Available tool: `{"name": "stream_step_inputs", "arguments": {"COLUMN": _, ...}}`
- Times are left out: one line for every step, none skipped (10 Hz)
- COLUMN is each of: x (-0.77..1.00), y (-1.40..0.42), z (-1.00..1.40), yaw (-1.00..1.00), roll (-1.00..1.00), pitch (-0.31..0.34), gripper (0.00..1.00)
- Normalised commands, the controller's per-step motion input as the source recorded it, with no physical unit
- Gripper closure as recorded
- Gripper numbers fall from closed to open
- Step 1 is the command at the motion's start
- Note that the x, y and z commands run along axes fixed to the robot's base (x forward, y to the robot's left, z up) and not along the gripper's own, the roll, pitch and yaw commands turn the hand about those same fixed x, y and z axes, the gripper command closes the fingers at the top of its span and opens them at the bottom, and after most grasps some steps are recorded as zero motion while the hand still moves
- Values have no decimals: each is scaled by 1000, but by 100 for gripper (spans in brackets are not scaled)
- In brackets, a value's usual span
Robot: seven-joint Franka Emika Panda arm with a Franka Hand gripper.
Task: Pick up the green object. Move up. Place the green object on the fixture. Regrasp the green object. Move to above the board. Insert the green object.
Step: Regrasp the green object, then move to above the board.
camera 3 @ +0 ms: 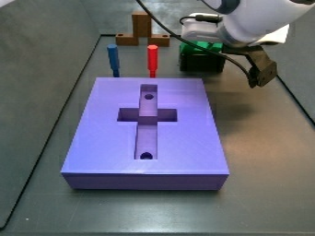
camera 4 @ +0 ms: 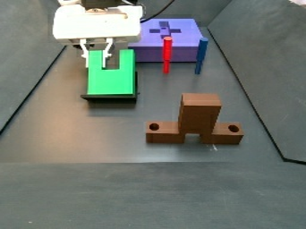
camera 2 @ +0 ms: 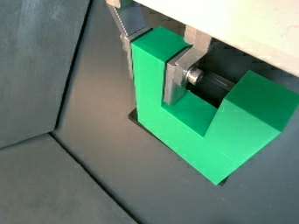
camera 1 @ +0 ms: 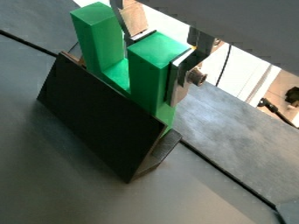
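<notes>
The green object [camera 1: 100, 44] is a bright green block with two prongs and a notch between them. It stands on the dark fixture [camera 1: 100, 122], prongs up. My gripper [camera 1: 160, 57] is shut on one prong, a silver finger [camera 2: 176, 77] pressed flat on each side of it. In a side view the gripper [camera 4: 100, 58] comes down onto the green object [camera 4: 111, 82] over the fixture [camera 4: 110, 97]. The lavender board [camera 3: 110, 138] with its cross recess lies apart from it, nothing in the recess.
A red peg [camera 3: 151, 60] and a blue peg [camera 3: 112, 57] stand upright at the board's far edge. A brown inverted-T-shaped upright piece [camera 4: 195, 121] sits on the dark floor apart from the fixture. Low dark walls enclose the floor.
</notes>
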Motion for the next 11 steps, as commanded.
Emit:
{"name": "stream_step_inputs", "arguments": {"x": 0, "y": 0, "z": 0, "yaw": 0, "roll": 0, "pitch": 0, "gripper": 100}}
{"name": "stream_step_inputs", "arguments": {"x": 0, "y": 0, "z": 0, "yaw": 0, "roll": 0, "pitch": 0, "gripper": 100}}
{"name": "stream_step_inputs", "arguments": {"x": 0, "y": 0, "z": 0, "yaw": 0, "roll": 0, "pitch": 0, "gripper": 100}}
{"name": "stream_step_inputs", "arguments": {"x": 0, "y": 0, "z": 0, "yaw": 0, "roll": 0, "pitch": 0, "gripper": 100}}
{"name": "stream_step_inputs", "arguments": {"x": 0, "y": 0, "z": 1400, "yaw": 0, "roll": 0, "pitch": 0, "gripper": 100}}
{"name": "stream_step_inputs", "arguments": {"x": -18, "y": -4, "z": 1400, "yaw": 16, "roll": -38, "pitch": 49, "gripper": 100}}
{"name": "stream_step_inputs", "arguments": {"x": -50, "y": -7, "z": 1400, "yaw": 13, "roll": -108, "pitch": 40, "gripper": 100}}
{"name": "stream_step_inputs", "arguments": {"x": -48, "y": 10, "z": 1400, "yaw": 24, "roll": -84, "pitch": 14, "gripper": 100}}
{"name": "stream_step_inputs", "arguments": {"x": -37, "y": -7, "z": 1400, "yaw": 23, "roll": -38, "pitch": 37, "gripper": 100}}
{"name": "stream_step_inputs", "arguments": {"x": -31, "y": -18, "z": 1400, "yaw": 17, "roll": -12, "pitch": 39, "gripper": 100}}
{"name": "stream_step_inputs", "arguments": {"x": -28, "y": -11, "z": 1400, "yaw": 17, "roll": -24, "pitch": 35, "gripper": 100}}
